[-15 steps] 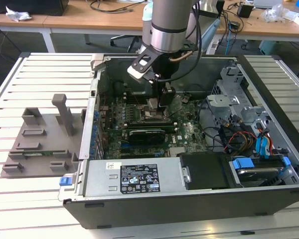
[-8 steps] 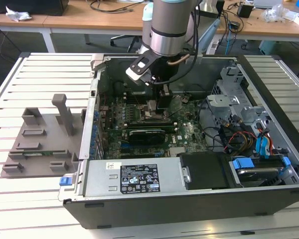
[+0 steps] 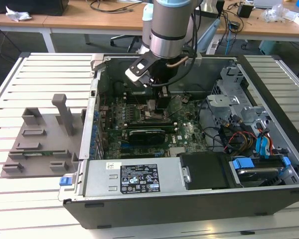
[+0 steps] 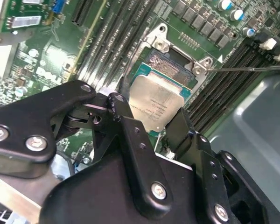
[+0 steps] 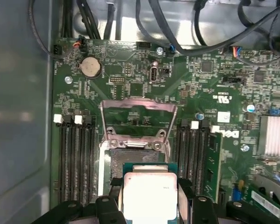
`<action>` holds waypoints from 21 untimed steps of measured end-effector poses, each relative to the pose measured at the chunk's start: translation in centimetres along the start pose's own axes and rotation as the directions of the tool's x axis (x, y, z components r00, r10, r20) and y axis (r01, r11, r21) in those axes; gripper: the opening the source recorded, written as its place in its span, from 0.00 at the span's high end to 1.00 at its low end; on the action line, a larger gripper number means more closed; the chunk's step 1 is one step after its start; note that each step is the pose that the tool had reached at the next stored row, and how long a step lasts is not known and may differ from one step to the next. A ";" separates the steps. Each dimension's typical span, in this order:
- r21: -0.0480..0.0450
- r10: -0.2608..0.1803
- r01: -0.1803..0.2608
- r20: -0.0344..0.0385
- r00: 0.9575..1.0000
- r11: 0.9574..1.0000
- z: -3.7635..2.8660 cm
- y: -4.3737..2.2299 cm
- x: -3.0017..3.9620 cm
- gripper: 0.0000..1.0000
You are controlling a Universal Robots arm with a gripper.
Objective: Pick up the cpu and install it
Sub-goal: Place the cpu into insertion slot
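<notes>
Starts with a white slatted table [image 3: 40, 74]. Carries a big open computer case [image 3: 189, 204], lying across the table's middle and out toward its edge at the exterior view's right. Carries a grey holder tray [image 3: 40, 139] too, flat near the table's edge at the exterior view's left, just beside the case.

Reaches down into the case from above with a thick silver and grey arm [image 3: 169, 25].

Shows a green motherboard [image 3: 189, 134] on the floor of the case, also seen in the first wrist view [image 5: 130, 84] and the second wrist view [image 4: 46, 60]. Has long black memory slots [image 5: 77, 158] on both sides of the socket [image 5: 130, 161]. Keeps that square socket [image 4: 172, 60] near the board's middle, with its metal lid frame [image 5: 137, 109] flipped up and open.

Ends the arm in a black gripper [image 3: 157, 102], low over the board, seen in both wrist views [image 4: 151, 114] [image 5: 148, 200].

Pinches the cpu [image 4: 156, 100] between two black fingers [image 4: 130, 135], one on each of two facing sides. Holds the cpu [image 5: 149, 191] with its silver top up, right over the socket and covering part of it. Cannot tell whether touching the socket or just above it.
</notes>
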State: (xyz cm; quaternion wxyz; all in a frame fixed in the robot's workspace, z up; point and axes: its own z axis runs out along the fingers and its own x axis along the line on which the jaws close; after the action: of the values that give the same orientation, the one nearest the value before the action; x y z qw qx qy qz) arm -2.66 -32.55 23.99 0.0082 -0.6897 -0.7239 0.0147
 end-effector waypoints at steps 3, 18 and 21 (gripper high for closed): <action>0.000 0.006 -0.006 -0.002 1.000 1.000 0.76 0.05 0.47 0.45; 0.000 0.019 -0.019 -0.003 1.000 1.000 3.58 -0.27 0.97 0.45; 0.000 0.019 -0.019 -0.003 1.000 1.000 3.69 -0.26 0.97 0.45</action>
State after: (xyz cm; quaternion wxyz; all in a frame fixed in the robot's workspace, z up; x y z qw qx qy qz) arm -3.08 -31.64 20.30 0.0092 -0.6965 -0.7174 0.0138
